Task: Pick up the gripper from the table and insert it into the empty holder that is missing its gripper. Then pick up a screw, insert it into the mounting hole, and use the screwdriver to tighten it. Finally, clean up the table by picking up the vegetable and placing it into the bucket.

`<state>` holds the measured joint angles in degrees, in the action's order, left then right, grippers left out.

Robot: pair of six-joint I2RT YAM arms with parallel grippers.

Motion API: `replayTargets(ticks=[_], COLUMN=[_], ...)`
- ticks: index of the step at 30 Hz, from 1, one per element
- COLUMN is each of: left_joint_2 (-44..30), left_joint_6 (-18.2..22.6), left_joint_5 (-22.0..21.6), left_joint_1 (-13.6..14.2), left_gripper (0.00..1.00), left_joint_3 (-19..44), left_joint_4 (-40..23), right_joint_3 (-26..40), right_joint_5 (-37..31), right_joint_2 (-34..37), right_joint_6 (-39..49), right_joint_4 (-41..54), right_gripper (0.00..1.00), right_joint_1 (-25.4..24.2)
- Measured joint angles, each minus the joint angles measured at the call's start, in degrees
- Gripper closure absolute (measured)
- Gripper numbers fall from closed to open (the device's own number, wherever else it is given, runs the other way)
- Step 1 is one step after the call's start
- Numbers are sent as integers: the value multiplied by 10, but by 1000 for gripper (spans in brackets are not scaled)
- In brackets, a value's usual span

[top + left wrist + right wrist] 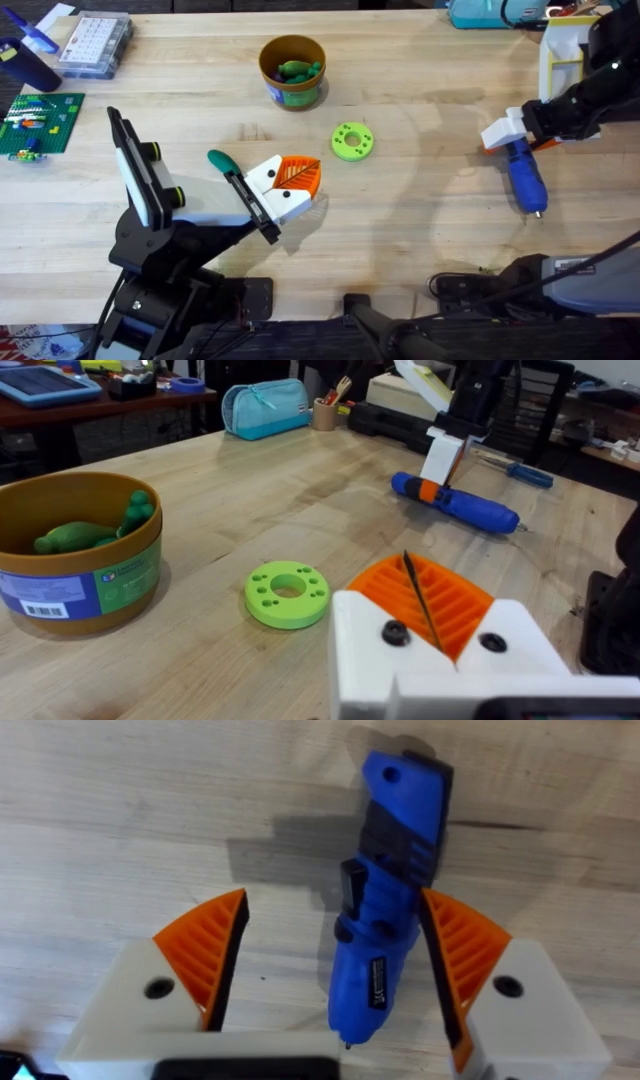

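Screwdriver lies on the table between the right gripper's spread fingers, off-centre, so closing could roll it away, while the left gripper hovers shut near the bucket.

Screwdriver collar hidden under right gripper, bucket cut off by the frame edge

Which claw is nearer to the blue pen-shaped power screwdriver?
Right. The right claw straddles the blue pen-shaped power screwdriver, open; the left claw is far away, near the table's middle.
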<state>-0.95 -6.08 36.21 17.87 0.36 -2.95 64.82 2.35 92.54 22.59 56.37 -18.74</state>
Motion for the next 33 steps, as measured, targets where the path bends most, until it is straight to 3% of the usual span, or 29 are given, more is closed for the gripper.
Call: replayTargets(ticks=[23, 33], left_joint_2=[0, 0], left_joint_6=[0, 0], left_joint_5=[0, 0], left_joint_1=[0, 0], left_gripper=[983, 984], left_joint_3=[0, 0], left_joint_4=[-1, -1], right_joint_3=[7, 8], right_joint_5=[-23, -25], right_joint_2=[6, 80], right_joint_6=[0, -43], right_joint_4=[-47, -59], right_gripper=[23, 23], right_joint_1=[-11, -24])
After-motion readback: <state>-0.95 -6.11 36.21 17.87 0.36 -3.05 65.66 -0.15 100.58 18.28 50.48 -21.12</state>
